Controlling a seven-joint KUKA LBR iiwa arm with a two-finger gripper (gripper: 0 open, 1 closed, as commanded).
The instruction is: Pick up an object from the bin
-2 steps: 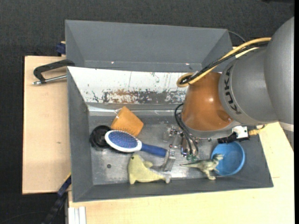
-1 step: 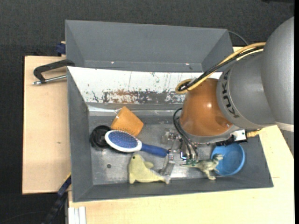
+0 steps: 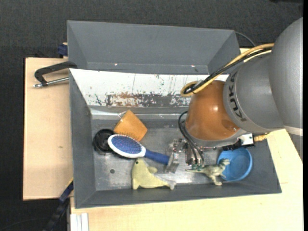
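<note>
Gripper (image 3: 184, 159): low in the bin (image 3: 82, 143), over the floor to the right of centre and near the front wall. It hangs under the arm's orange cover (image 3: 209, 114). Whether it is released or clenched cannot be told, and nothing is seen held in it.

Item 1. Hairbrush (image 3: 126, 146): an oval blue head with a white rim and a blue handle. It lies flat on the floor left of centre. The handle runs right and towards the front wall, and its end comes just beside the gripper's left side. Contact between the two cannot be told. This is the thing nearest the gripper.

Item 2. Green toy animal (image 3: 215, 172): small and long-bodied. It lies just beside the gripper towards the front right corner, against the blue bowl.

Item 3. Blue bowl (image 3: 239, 165): round with its opening upward. It stands by the right wall near the front right corner, partly under the arm.

Item 4. Pale yellow soft figure (image 3: 146, 178): lies flat along the front wall, just in front of the brush handle.

Item 5. Orange block (image 3: 131, 125): lies tilted near the back wall, touching the brush head's far edge.

Item 6. Black round thing (image 3: 100, 139): lies by the left wall, partly under the brush head.
</note>
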